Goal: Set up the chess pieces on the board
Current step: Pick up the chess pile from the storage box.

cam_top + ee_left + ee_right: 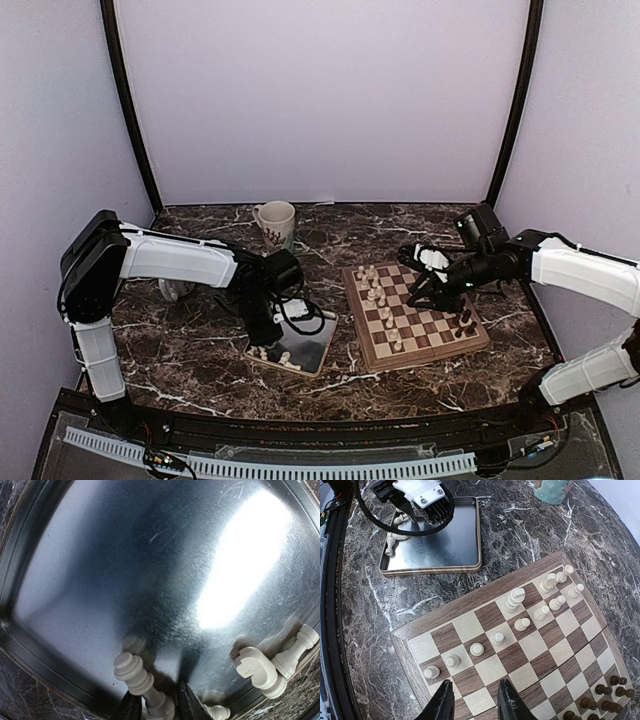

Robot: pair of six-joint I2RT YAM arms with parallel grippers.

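Nearest the arm bases, the left gripper (157,696) was down inside the metal tray (75,580), which sat on the dark marble desk (190,340); its two fingers stood close on either side of a cream chess piece (135,672) lying on the tray floor, but whether they were clamped on it I cannot tell; three more loose pieces (257,670) lay against the tray's rim just beside it.

To the right of the tray, apart from it, lay the board (490,670); the right gripper (474,700) hung over its near part with the jaws apart and nothing between them. The cream pawns (497,638) stood in a line along one side of the board, each on its own square; a few taller cream pieces (515,600) stood in the row behind them, toward the far end of that line. The dark pieces (605,700) were gathered at the opposite side.

Farthest back, near the rear wall, a pale mug (277,222) stood upright on the desk, well apart from the board.
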